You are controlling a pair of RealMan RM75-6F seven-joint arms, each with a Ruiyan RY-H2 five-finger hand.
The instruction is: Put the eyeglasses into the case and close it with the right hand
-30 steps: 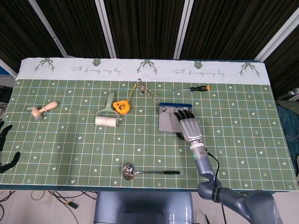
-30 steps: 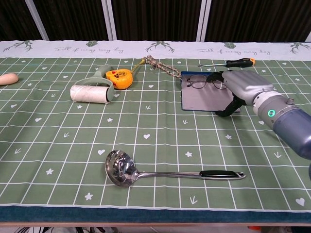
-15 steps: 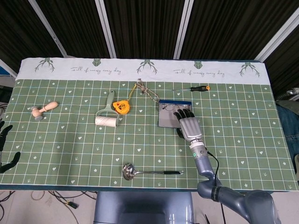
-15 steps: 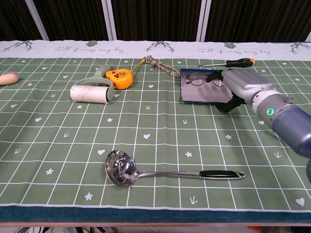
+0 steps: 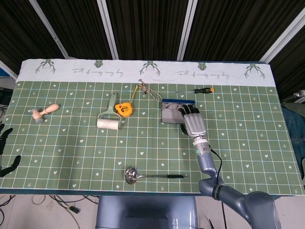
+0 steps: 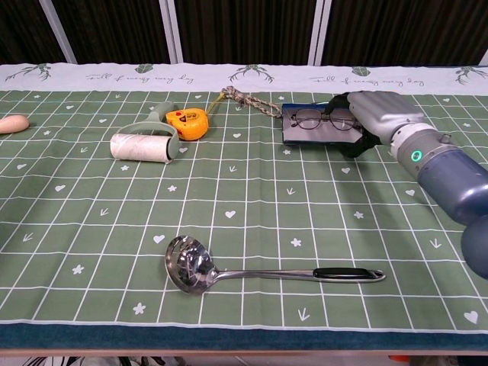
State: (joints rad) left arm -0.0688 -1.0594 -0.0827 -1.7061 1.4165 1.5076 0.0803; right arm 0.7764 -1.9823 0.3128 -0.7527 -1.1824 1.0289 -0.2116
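Note:
The eyeglasses case [image 5: 169,114] lies right of the table's middle, its grey flap tilted up from the cloth and its blue rim on the far side. In the chest view the eyeglasses [image 6: 314,118] with thin dark frames lie in the case [image 6: 305,133]. My right hand [image 5: 192,122] grips the case's right edge, fingers over the top and thumb underneath; the chest view shows this hand [image 6: 375,114] the same way. My left hand [image 5: 6,149] shows only at the far left edge, off the table, fingers apart and holding nothing.
A black-handled screwdriver [image 5: 196,90] lies just beyond the case. A knotted rope [image 5: 148,93], a yellow tape measure [image 5: 123,109] and a lint roller [image 5: 108,123] sit to its left. A wooden tool [image 5: 45,112] is far left; a steel ladle [image 5: 152,175] lies near the front edge.
The right hand has moved away from me, lifting the case's grey flap from flat on the cloth up toward the far rim. The flap now looks much shorter.

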